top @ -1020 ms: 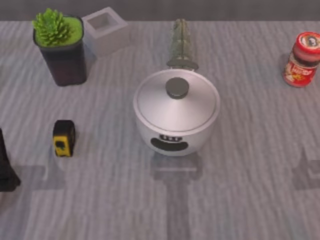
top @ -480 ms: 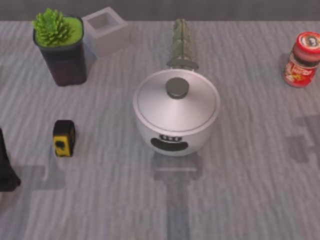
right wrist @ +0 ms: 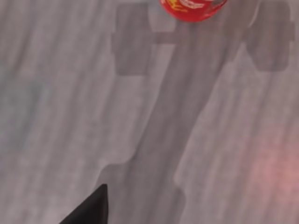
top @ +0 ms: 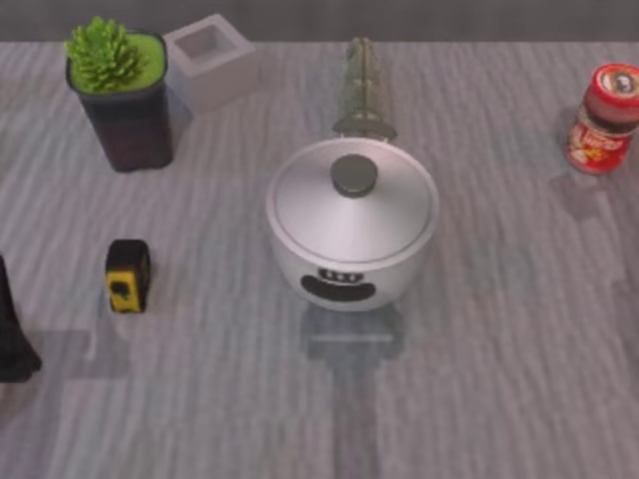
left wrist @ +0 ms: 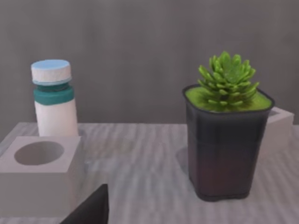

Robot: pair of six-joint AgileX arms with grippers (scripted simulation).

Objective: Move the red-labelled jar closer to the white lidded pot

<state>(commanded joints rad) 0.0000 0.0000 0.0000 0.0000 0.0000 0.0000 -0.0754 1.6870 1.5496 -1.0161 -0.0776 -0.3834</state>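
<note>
A rendered tabletop test scene rather than a lived-in room: a grey wood-grain surface (top: 499, 399) before a plain grey wall, strewn with unrelated household items — a white lidded pot (top: 351, 222), a potted succulent (top: 118, 95), a tape measure (top: 128, 276), a white bottle (left wrist: 53, 98).

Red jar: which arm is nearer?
Right. Its wrist view catches the bottom of the jar at its top edge, close by. The left arm sits at the table's far left edge, beyond the pot.
</note>
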